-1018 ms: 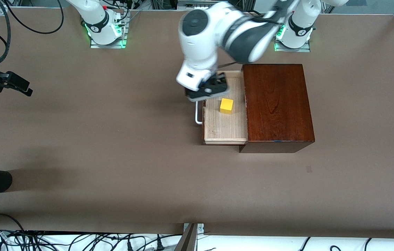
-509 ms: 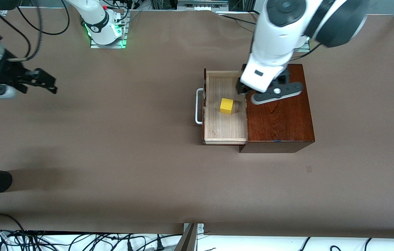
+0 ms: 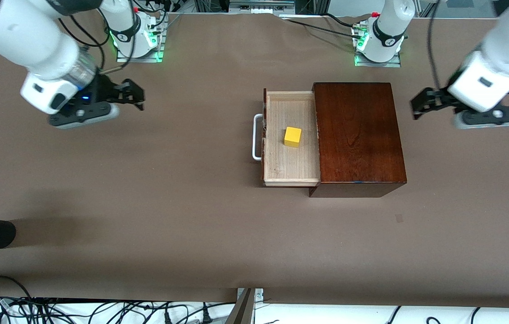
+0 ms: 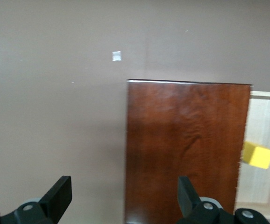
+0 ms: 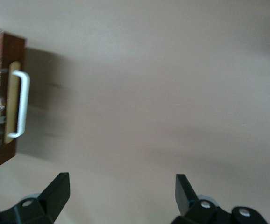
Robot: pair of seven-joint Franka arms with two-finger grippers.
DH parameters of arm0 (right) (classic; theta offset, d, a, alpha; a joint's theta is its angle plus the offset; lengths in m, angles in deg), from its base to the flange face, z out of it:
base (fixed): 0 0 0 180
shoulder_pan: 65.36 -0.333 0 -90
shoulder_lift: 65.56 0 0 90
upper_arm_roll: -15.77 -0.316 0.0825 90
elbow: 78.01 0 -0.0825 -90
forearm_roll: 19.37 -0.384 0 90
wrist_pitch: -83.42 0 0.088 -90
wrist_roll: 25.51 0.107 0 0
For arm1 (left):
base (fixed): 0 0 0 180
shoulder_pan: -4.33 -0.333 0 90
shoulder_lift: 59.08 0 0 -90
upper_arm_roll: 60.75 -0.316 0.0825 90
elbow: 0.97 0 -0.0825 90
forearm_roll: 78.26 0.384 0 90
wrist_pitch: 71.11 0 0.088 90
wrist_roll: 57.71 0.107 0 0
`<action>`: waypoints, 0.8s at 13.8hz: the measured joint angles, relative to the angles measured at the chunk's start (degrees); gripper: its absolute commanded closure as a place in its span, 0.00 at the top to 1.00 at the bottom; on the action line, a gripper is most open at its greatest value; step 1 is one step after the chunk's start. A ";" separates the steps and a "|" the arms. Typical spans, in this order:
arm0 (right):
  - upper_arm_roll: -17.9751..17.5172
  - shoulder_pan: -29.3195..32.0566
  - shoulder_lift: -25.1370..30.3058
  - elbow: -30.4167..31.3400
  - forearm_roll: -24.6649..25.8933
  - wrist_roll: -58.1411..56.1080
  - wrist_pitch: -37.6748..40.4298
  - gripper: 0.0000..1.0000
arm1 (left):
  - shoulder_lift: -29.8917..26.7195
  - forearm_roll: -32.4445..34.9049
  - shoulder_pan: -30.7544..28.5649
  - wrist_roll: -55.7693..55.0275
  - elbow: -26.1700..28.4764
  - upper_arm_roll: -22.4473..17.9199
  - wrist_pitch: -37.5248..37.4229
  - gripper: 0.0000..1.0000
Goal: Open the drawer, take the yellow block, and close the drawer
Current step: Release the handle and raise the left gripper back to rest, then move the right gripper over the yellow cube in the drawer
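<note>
Starting at the left claw (image 3: 416, 108): spread wide, gripping nothing, hovering over bare counter (image 3: 191, 202) off the left arm's end of the dark box (image 3: 358, 135); fingers showing toward nine o'clock in the front view, white forearm slanting down from the one o'clock corner.

Over to the right claw (image 3: 139, 96): equally wide, equally empty, hanging over open counter well apart from everything; fingers toward three o'clock, forearm dropping in from eleven.

Now the prize: yellow block (image 3: 293, 137) sitting flat on the pale floor of the drawer (image 3: 290, 164), about mid-tray, touching no wall; drawer pulled out of the box toward nine o'clock, white handle (image 3: 257, 137) leading, long side running twelve to six.

Key bearing: from the left claw, block at roughly nine o'clock, a touch toward eight, with the whole box lid lying between; from the right claw, block between three and four o'clock, only bare counter and the handle in between.

Looks like the left claw by a nose on reach, though neither is close; a cube, so no long axis to fuss over, faces roughly square to the tray walls.

Reading the task: opening done, pick not yet begun; next calls for travelling over the tray, descending straight, straddling two opposite faces; watch the tray walls on the way in.
</note>
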 measured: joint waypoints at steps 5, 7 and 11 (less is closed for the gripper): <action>-0.20 -9.94 -5.10 -1.40 -0.98 -0.44 -6.57 1.00 | -2.76 -0.71 -3.31 5.82 4.30 -1.29 0.80 1.00; -0.43 -12.76 -7.69 -3.18 -0.99 -0.51 -9.08 1.00 | -2.77 -0.72 -3.30 5.82 4.43 -1.24 0.87 1.00; -3.91 -15.85 -14.00 -9.65 -1.00 -0.71 -10.76 1.00 | -2.77 -0.72 -3.97 5.82 4.43 -1.32 3.48 1.00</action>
